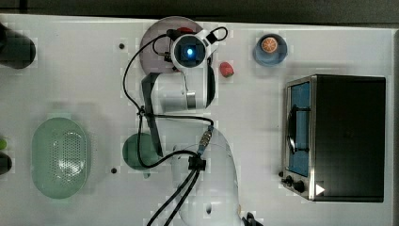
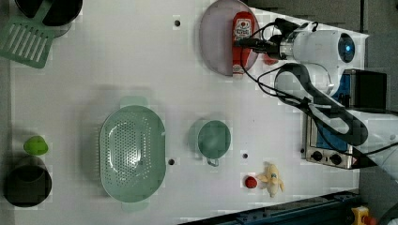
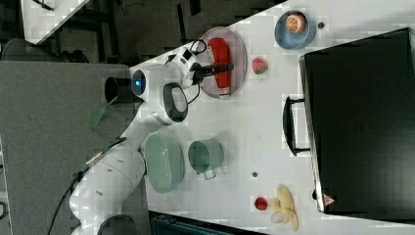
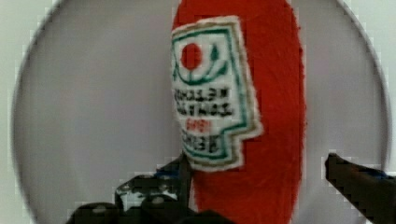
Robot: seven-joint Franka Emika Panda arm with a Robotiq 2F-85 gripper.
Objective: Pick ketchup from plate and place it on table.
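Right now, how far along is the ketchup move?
Done: the open gripper is down over the plate, one finger either side of the ketchup. In hand: nothing held; the bottle lies flat on the plate. Left: close, lift, and set it on the table.

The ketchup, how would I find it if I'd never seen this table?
In the left view, find the big greyish-lilac plate at the white table's top edge. The ketchup lies flat on it, under the open tool. It is a slim red bottle with a white label, unlike the roundish red strawberry nearby.
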